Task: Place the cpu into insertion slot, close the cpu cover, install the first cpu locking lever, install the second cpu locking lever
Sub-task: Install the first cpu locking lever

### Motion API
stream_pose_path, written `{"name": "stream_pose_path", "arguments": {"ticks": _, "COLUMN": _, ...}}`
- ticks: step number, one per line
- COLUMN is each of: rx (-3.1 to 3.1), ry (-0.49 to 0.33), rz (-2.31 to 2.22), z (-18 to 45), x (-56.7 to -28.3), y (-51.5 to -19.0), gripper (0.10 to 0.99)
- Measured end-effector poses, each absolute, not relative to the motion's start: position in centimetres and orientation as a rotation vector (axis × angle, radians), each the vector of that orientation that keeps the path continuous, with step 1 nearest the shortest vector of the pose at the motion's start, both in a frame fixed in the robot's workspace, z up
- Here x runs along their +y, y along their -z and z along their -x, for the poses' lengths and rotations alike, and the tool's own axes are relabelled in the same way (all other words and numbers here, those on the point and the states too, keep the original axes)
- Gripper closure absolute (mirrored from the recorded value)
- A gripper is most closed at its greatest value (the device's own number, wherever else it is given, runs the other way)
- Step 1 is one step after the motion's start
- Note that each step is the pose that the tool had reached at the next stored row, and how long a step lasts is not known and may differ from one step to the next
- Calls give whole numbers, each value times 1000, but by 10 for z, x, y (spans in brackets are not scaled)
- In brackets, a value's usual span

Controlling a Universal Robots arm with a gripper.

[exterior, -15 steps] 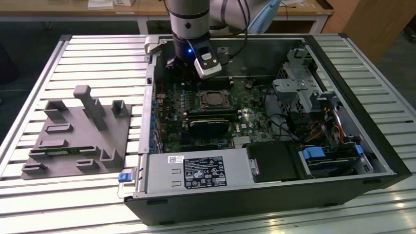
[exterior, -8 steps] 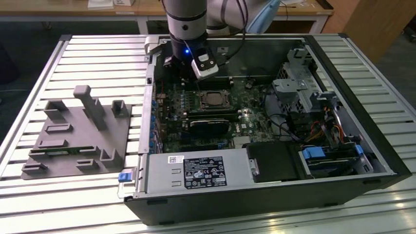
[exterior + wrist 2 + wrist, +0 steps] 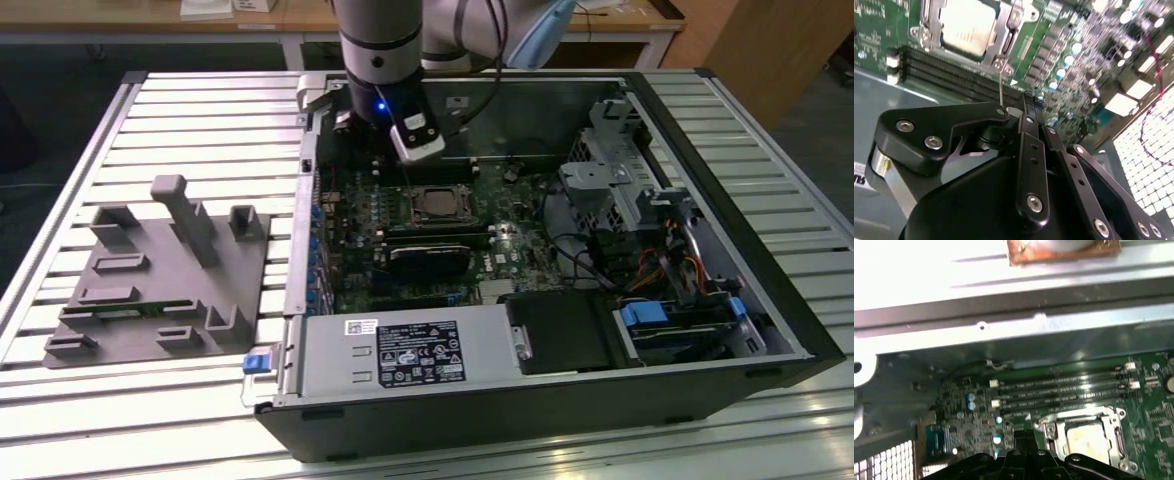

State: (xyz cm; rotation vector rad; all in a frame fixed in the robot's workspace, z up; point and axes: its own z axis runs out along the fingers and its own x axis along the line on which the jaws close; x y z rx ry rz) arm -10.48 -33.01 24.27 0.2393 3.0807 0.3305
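The pincer (image 3: 1025,103) is nearest in the second wrist view, its black linkage arms and screws in the foreground. Its two fingers lie pressed together with no gap between them and nothing clamped between the tips. A thin silver lever (image 3: 1000,82) rises from a corner of the cpu cover (image 3: 1006,37) up to the pincer's black body. I cannot tell whether the two touch.

Just past the fingertips run the long black memory slots (image 3: 954,75), and beyond them sits the cpu (image 3: 966,25). Its silvery top faces up inside the insertion slot (image 3: 414,205). The cover lies flat around the chip, its square opening framing the metal top. Green motherboard (image 3: 1064,40) surrounds the socket on all sides.

In the exterior view the arm (image 3: 380,40) reaches down into an open computer case (image 3: 534,415). The pincer hangs over the board beside the socket, toward the far edge of the surface (image 3: 200,110). The case lies on its side on the slatted metal surface, toward the exterior view's right. A labelled power supply (image 3: 400,355) sits at the case's near wall. A grey moulded fixture (image 3: 160,270) rests on the surface near its edge at the exterior view's left, well apart from the pincer.
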Motion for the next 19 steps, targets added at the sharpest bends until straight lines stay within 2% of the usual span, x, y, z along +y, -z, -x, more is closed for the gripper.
{"name": "stream_pose_path", "arguments": {"ticks": 4, "rx": 3076, "ry": -395, "rz": -241, "z": 105, "x": -330, "y": -243, "gripper": 980}}
{"name": "stream_pose_path", "arguments": {"ticks": 11, "rx": 3070, "ry": -463, "rz": -242, "z": 105, "x": -330, "y": -243, "gripper": 980}}
{"name": "stream_pose_path", "arguments": {"ticks": 19, "rx": 3069, "ry": -473, "rz": -242, "z": 104, "x": -330, "y": -243, "gripper": 980}}
